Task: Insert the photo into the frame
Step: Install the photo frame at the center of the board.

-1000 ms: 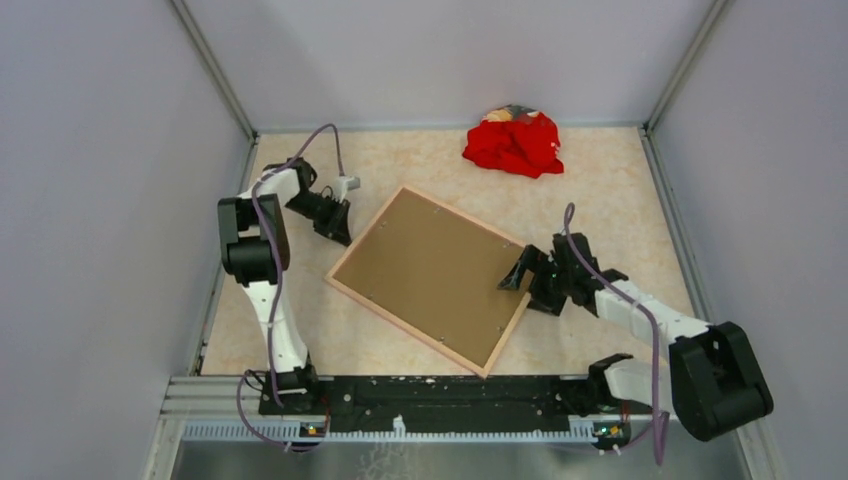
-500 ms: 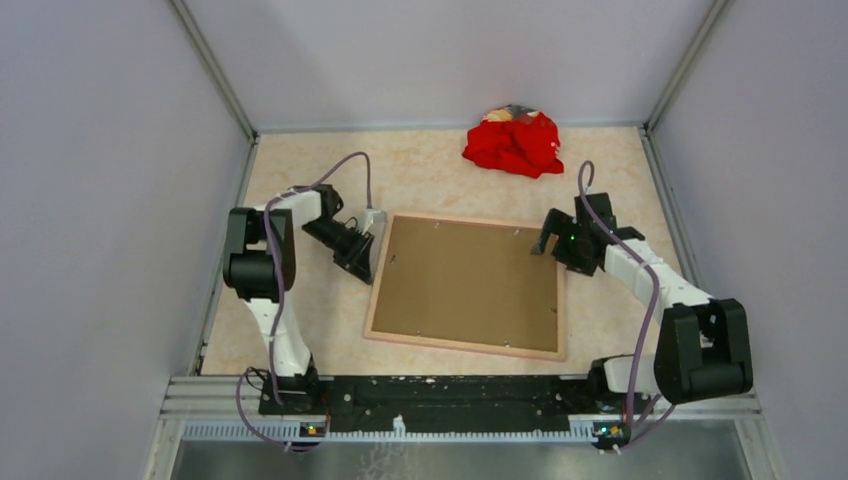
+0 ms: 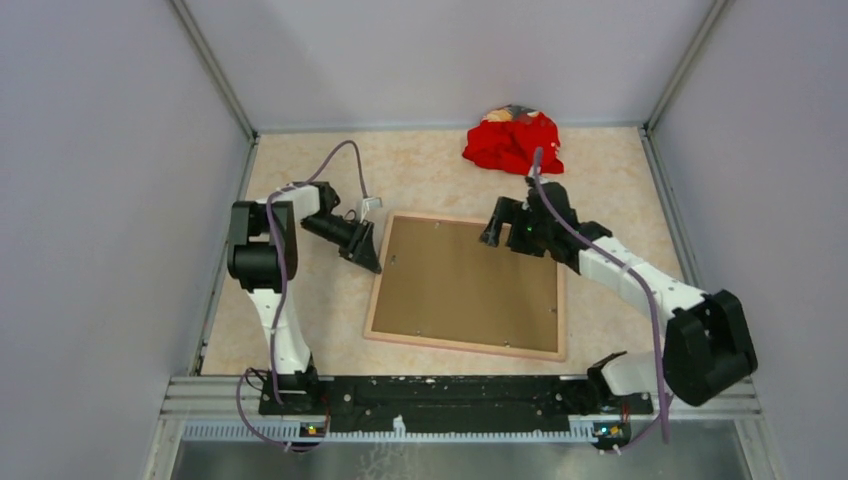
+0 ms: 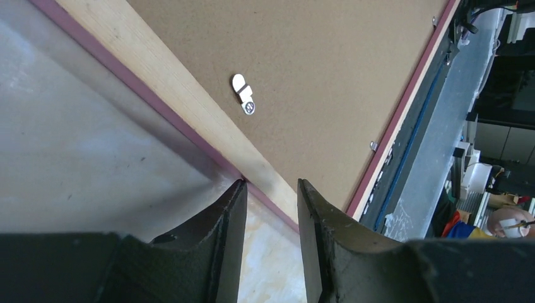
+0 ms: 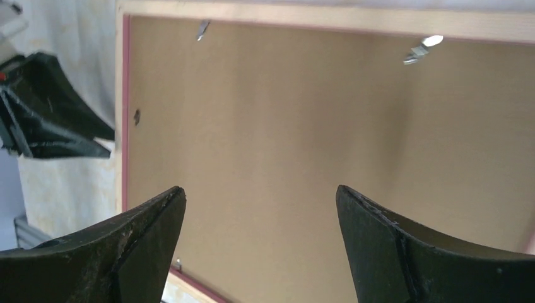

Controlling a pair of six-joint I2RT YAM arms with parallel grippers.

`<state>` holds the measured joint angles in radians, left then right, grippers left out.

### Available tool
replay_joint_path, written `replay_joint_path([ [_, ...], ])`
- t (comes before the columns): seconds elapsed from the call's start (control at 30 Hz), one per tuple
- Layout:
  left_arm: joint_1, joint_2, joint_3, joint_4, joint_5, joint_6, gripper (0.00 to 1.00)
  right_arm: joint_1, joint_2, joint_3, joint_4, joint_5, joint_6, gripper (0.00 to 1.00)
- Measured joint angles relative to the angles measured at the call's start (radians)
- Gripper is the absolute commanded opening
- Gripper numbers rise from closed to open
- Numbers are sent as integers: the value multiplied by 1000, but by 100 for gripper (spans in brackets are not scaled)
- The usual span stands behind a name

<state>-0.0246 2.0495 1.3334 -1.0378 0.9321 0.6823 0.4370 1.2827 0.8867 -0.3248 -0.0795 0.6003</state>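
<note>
The frame (image 3: 372, 305) lies face down on the table, tan wood back up, with the brown backing board (image 3: 465, 282) set in it. The photo is hidden. My left gripper (image 3: 368, 258) is at the frame's upper left edge, slightly open and empty; in the left wrist view (image 4: 271, 186) its tips straddle the pink and tan rim (image 4: 170, 82). My right gripper (image 3: 492, 230) is wide open and empty above the frame's far edge; in the right wrist view (image 5: 260, 189) it looks down on the backing board (image 5: 284, 113).
A red cloth heap (image 3: 515, 142) lies at the back of the table. Small metal turn clips (image 4: 243, 101) (image 5: 421, 49) sit along the frame's inner edge. Grey walls close in the left, right and back. A black rail (image 3: 440, 390) runs along the near edge.
The frame has swung from a diagonal to square with the table edge. My right gripper has moved left from the frame's far right corner to over its far edge. My left gripper has shifted right and toward the near edge.
</note>
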Motion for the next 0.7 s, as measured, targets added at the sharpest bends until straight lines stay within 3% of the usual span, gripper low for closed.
replay_joint_path([
  [0.27, -4, 11, -19, 76, -7, -69, 24, 177, 275, 90, 175, -105, 107, 83],
  [0.7, -1, 11, -33, 103, -2, -132, 19, 336, 679, 392, 349, -200, 208, 77],
])
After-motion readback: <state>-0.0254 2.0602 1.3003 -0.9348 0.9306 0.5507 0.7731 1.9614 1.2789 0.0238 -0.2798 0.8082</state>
